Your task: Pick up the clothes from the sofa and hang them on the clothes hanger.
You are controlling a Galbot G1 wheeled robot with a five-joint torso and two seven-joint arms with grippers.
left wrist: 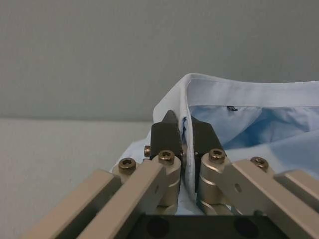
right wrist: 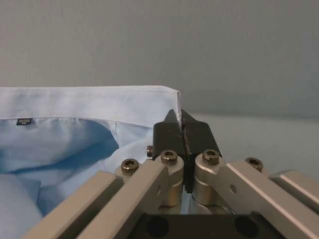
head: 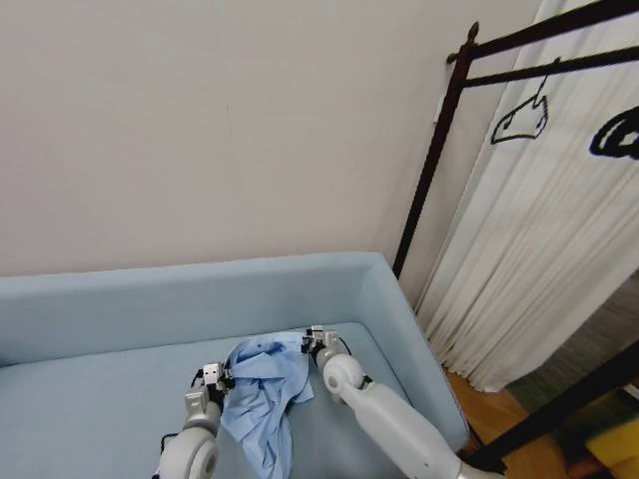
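Note:
A light blue shirt (head: 262, 391) lies crumpled between my two arms, on the pale blue sofa (head: 120, 399). My left gripper (head: 213, 376) is shut on one end of the shirt collar (left wrist: 239, 92), its dark fingertips (left wrist: 167, 137) pinching the fabric edge. My right gripper (head: 316, 341) is shut on the other end of the collar (right wrist: 89, 102), with the cloth clamped between its black pads (right wrist: 199, 139). A dark clothes rack (head: 439, 130) stands to the right of the sofa, with a black hanger (head: 521, 118) on its bar.
A plain wall rises behind the sofa backrest (head: 200, 289). White curtains (head: 539, 249) hang beyond the rack. A black hanger (head: 614, 135) hangs at the far right of the bar. Wooden floor (head: 499, 409) lies to the right of the sofa arm.

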